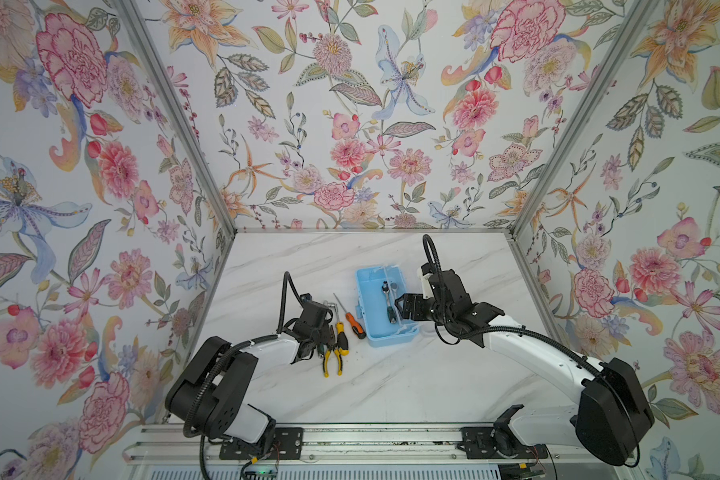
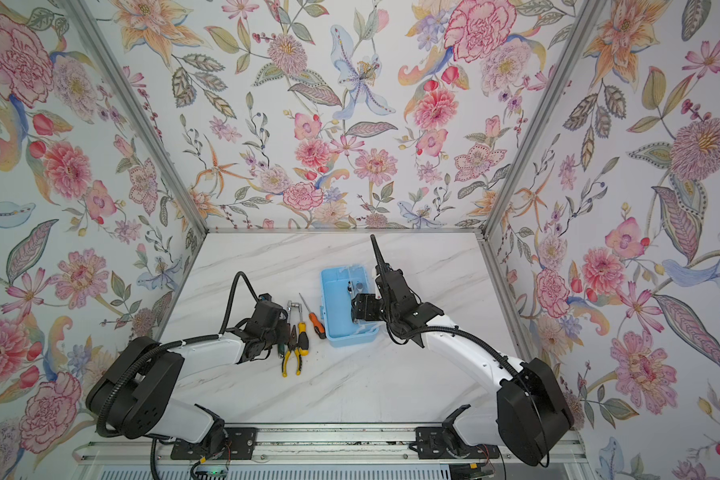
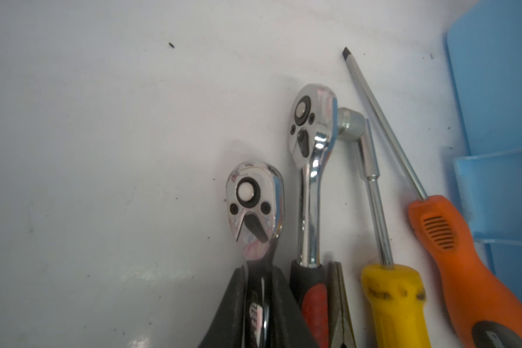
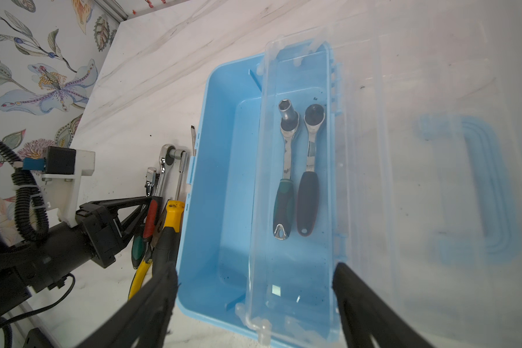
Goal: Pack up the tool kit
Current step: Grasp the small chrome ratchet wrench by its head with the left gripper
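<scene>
On the marble table stands the open blue tool box. It holds two ratchet wrenches. My right gripper hovers open over the box's right side with nothing between its fingers. Left of the box lies a row of tools. My left gripper is shut on the shank of a chrome ratchet wrench, the leftmost tool in the row. That wrench's head still lies low over the table.
Beside the held wrench lie a red-handled ratchet, a yellow-handled socket driver, an orange screwdriver and yellow-handled pliers. The box's clear lid stands open on its right side. Flowered walls close in the table on three sides.
</scene>
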Controlling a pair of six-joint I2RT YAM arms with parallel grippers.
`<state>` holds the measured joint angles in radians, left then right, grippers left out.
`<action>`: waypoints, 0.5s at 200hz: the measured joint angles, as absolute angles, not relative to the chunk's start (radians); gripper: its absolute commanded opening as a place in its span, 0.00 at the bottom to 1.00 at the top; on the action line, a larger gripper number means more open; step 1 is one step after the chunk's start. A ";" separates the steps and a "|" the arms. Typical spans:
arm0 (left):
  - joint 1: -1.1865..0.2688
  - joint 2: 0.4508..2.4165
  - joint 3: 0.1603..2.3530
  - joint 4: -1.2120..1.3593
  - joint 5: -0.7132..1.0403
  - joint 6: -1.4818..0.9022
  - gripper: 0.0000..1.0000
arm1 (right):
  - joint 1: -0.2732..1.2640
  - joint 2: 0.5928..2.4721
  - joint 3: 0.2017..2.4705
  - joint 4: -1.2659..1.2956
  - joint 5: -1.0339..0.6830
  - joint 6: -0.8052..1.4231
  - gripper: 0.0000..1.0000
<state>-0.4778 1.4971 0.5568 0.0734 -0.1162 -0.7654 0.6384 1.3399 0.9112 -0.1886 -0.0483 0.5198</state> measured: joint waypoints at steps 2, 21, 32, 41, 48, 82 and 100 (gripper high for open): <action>-0.478 1.497 0.557 0.073 -0.117 -0.766 0.13 | 0.638 1.340 0.911 -0.189 -0.048 0.520 0.82; -0.478 1.498 0.557 0.075 -0.126 -0.755 0.00 | 0.638 1.345 0.911 -0.189 -0.049 0.520 0.82; -0.478 1.498 0.557 0.074 -0.132 -0.753 0.00 | 0.638 1.347 0.911 -0.189 -0.049 0.520 0.82; -0.478 1.498 0.557 0.073 -0.137 -0.749 0.00 | 0.638 1.348 0.911 -0.188 -0.049 0.520 0.82; -0.478 1.498 0.557 0.073 -0.140 -0.747 0.00 | 0.638 1.349 0.911 -0.188 -0.049 0.520 0.82; -0.478 1.485 0.557 0.045 -0.165 -0.739 0.00 | 0.638 1.349 0.911 -0.185 -0.057 0.520 0.82; -0.478 1.439 0.557 -0.010 -0.168 -0.739 0.00 | 0.638 1.349 0.911 -0.183 -0.062 0.520 0.82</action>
<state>-0.4778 1.4395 0.5568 -0.0097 -0.1680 -0.7395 0.6384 1.3487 0.9112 -0.1829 -0.0620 0.5201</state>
